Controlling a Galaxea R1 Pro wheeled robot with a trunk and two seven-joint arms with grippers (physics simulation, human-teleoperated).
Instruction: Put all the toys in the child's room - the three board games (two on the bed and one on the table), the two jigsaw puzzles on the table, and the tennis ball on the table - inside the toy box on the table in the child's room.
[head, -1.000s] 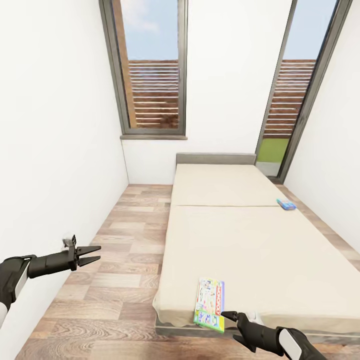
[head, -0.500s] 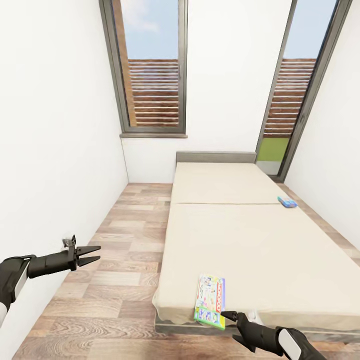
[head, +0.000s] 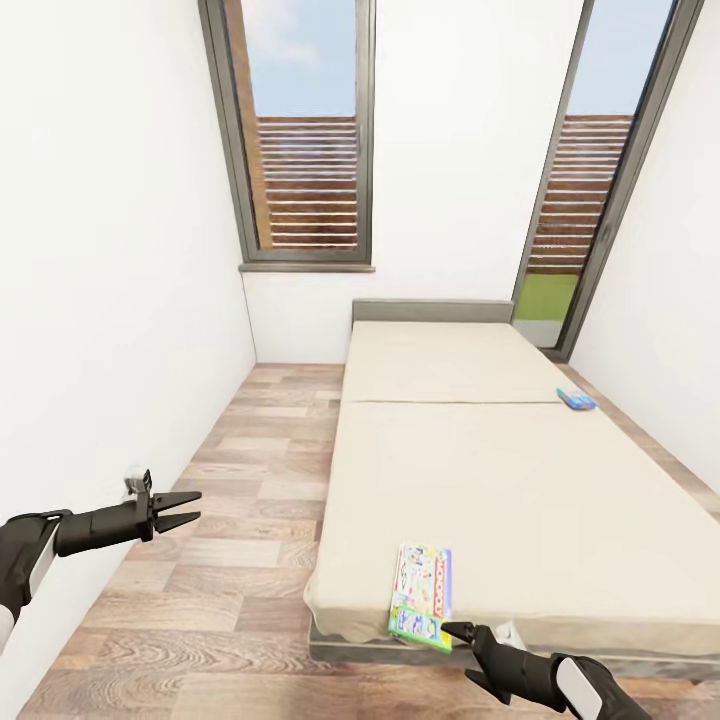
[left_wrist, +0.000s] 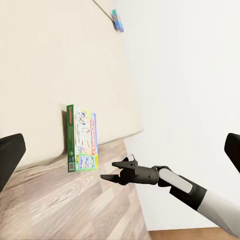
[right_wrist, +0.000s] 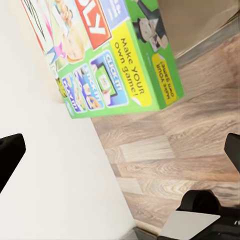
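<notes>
A: View has sunk lower over the last second; bed and game sit slightly higher in the head view. Torso moved, not the things.

B: Grippers?

A: Right gripper (head: 462, 632) open, empty, tips just beside the near game (head: 422, 596), not touching. Left gripper (head: 185, 506) open too, empty, out over the floor (head: 230, 520) near the wall.

B: Targets?

A: Game lies flat at the bed (head: 500, 480) foot edge, corner overhanging. Second game (head: 575, 400) far up at the right edge. My read: approach nearly done, grasp next.
</notes>
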